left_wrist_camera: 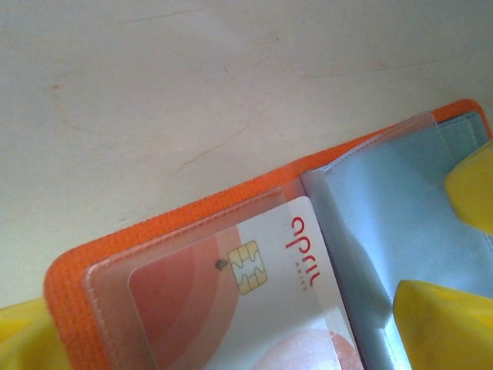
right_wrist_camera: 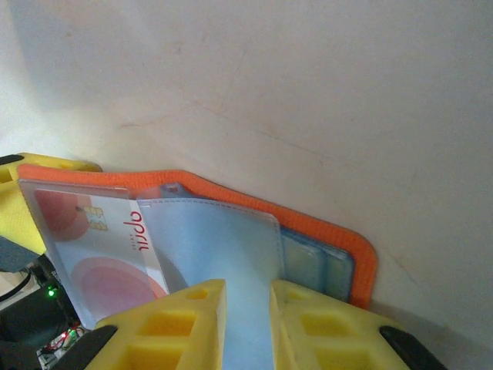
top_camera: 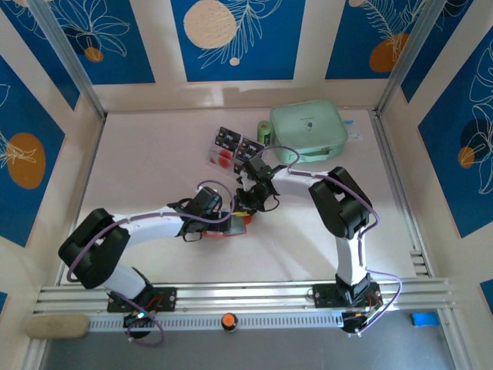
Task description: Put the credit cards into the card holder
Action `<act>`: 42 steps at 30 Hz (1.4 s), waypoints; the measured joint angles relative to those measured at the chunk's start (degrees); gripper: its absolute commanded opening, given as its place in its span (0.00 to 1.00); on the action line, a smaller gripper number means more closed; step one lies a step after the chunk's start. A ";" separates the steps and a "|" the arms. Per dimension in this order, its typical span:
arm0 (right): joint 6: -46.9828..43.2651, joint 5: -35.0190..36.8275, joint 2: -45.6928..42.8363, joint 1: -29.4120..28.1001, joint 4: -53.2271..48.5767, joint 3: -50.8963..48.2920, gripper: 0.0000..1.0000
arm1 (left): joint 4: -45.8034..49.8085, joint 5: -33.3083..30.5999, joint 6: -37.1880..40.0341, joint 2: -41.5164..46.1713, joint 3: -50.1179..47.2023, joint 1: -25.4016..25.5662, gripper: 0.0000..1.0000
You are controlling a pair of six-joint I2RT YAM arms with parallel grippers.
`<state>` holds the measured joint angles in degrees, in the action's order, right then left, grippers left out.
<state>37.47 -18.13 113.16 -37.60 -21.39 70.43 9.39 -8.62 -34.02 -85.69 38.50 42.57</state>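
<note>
Currently, card holder (top_camera: 237,225) lying open, one credit card (left_wrist_camera: 269,301) sitting inside its clear pocket (left_wrist_camera: 112,304), right gripper (right_wrist_camera: 246,297) closing on its grey-blue leaf (right_wrist_camera: 223,247), left gripper (top_camera: 226,219) sitting at its edge, grip not determinable.

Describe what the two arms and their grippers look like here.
The left arm and right arm match: white links between bulky black joint housings, with a thin purple cable looping along each one. The heads at the wrists are black. In the right wrist view the fingers are bright yellow blocks moulded with square recesses, with black pieces at their outer edges.
</note>
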 measured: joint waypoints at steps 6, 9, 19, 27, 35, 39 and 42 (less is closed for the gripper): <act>-2.36 3.74 -1.75 -0.04 -3.37 1.03 0.16 | -0.09 0.02 0.00 0.04 -0.07 0.00 0.96; -3.72 4.96 -1.73 -0.33 -4.94 2.21 0.11 | -0.20 0.07 -0.04 0.07 -0.07 0.00 0.99; -5.86 5.88 1.11 -1.81 -7.08 5.03 0.01 | -0.22 0.66 -0.17 0.72 -0.24 0.09 1.00; -7.10 4.35 3.91 -2.93 -8.74 7.61 0.00 | -0.48 0.66 -0.17 0.90 -0.55 0.11 1.00; -7.28 3.76 4.17 -3.96 -9.33 7.96 0.00 | -1.90 0.44 -0.33 1.53 -1.81 0.11 0.92; -7.26 3.72 4.13 -3.74 -9.44 7.96 0.00 | -2.99 -0.50 -0.66 2.16 -3.02 0.04 0.78; -7.02 3.74 3.67 -3.41 -9.57 7.96 0.03 | -3.52 -1.16 -0.61 2.56 -3.69 -0.02 0.74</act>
<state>30.46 -14.39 116.84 -41.01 -30.96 78.39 5.87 -9.78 -34.63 -83.13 34.81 42.54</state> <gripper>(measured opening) 0.056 0.756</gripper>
